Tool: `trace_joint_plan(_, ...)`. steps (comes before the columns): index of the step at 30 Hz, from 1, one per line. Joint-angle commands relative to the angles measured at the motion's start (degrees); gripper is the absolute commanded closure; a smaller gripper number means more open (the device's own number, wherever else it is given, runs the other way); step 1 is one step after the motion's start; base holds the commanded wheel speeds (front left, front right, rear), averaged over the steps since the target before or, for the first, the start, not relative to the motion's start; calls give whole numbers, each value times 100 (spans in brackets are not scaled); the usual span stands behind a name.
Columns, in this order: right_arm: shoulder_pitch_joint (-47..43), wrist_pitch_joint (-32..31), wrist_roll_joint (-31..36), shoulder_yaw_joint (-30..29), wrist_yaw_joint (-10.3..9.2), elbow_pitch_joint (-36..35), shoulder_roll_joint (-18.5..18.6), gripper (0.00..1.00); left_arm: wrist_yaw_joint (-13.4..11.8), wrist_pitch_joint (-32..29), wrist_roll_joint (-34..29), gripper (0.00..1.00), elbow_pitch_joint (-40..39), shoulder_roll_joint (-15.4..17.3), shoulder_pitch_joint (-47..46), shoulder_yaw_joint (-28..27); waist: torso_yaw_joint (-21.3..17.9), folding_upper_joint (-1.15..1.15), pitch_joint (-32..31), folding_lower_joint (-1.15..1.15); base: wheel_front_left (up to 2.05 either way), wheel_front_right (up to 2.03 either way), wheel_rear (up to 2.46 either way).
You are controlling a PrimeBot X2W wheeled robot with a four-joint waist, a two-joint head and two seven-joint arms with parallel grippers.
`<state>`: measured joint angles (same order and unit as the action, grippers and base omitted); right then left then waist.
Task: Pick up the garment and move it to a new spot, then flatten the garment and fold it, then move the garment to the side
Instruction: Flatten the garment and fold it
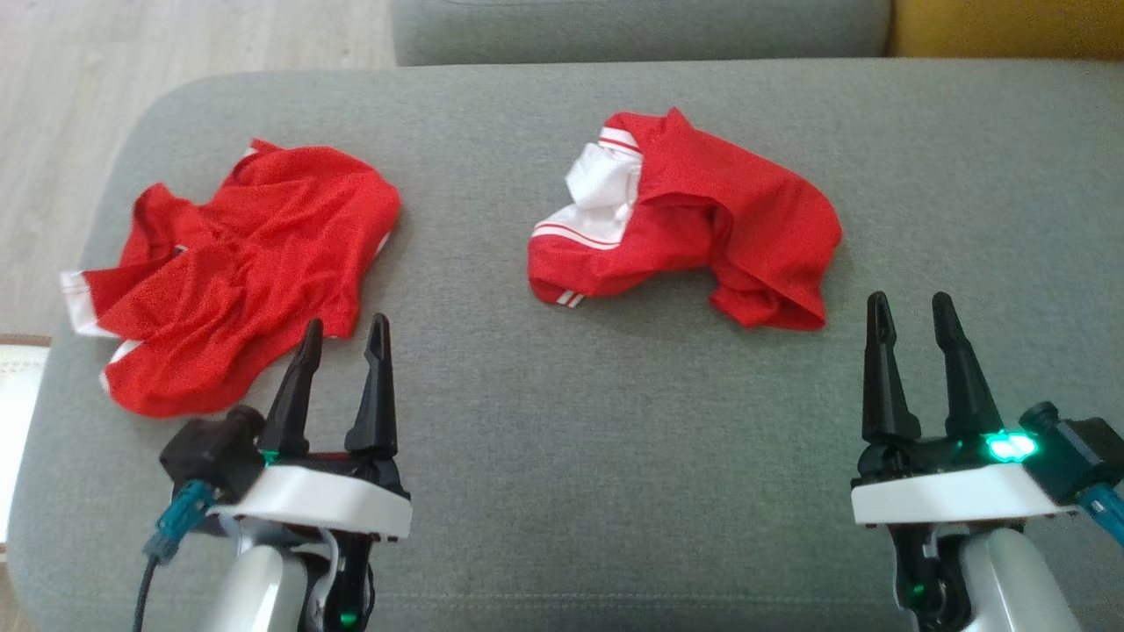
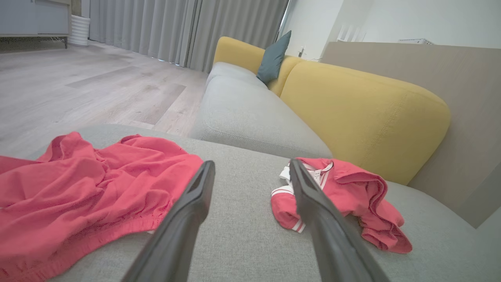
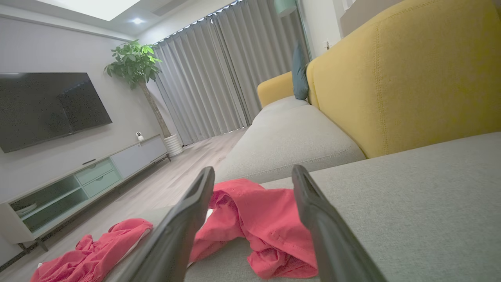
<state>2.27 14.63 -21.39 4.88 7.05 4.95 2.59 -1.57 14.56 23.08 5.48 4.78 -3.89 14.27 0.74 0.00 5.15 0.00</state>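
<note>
We're over a grey seat (image 1: 615, 421) that spans the head view, and both garments lie on it. A grey cushion (image 2: 364, 113) runs along its far side. Wood floor (image 2: 78, 90) lies off the seat's left end. Grey curtains (image 3: 211, 78) hang at the far end of the room, with a dark TV (image 3: 47, 105) on the wall and a low cabinet (image 3: 78, 184) under it.

The left garment (image 1: 237, 272) is red and crumpled, and it's spread wide near the seat's left edge. White trim shows at its left corner.

The right garment (image 1: 702, 219) is red and bunched, sitting mid-seat towards the right, well apart from the other. Its white lining and striped trim are turned out on its left side.

The left gripper (image 1: 345, 323) has its jaws apart and holds nothing. Its tips are just beside the left garment's near-right edge, and we can't tell if they touch.

The right gripper (image 1: 910, 300) also has its jaws apart and holds nothing. It sits near the right garment's near-right corner, clear of the cloth. Its wrist view looks at that garment between the fingers.

A teal pillow (image 2: 274, 58) leans on the backrest further along. A potted plant (image 3: 135, 62) stands by the curtains.
</note>
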Motion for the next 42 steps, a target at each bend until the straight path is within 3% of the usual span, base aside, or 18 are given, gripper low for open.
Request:
trace_joint_plan(1,98,37,56,101,44,-158,29,0,47,43,-95,0,-248,2,-268,-238,71,0,-49,0,0,0,0)
trace_joint_plan(12,491,37,502,108,44,188,29,0,368,43,-387,0,-241,-181,-275,-323,394,0,160,0,0,0,0)
trace_joint_plan(20,1801,-351,1202,170,44,1239,29,0,329,43,-187,0,-176,-189,-484,-38,853,0,615,0,0,0,0)
trace_joint_plan(30,2983,-491,2113,-352,44,2834,29,0,229,43,-42,0,-140,-190,-679,102,1250,0,953,0,0,0,0)
trace_joint_plan(31,3049,-470,2113,-340,44,2949,29,21,219,43,-37,0,-143,-190,-683,107,1252,0,967,0,0,0,0)
trace_joint_plan(32,3115,-430,2124,-316,44,3042,29,100,208,43,-36,0,-146,-190,-685,110,1244,0,980,0,0,0,0)
trace_joint_plan(37,3310,-85,1649,191,44,3092,29,100,185,43,-54,0,-131,-190,-662,61,1024,0,963,0,0,0,0)
trace_joint_plan(42,3148,24,866,874,44,2580,29,100,225,43,-69,0,-64,-190,-553,-46,634,0,814,0,0,0,0)
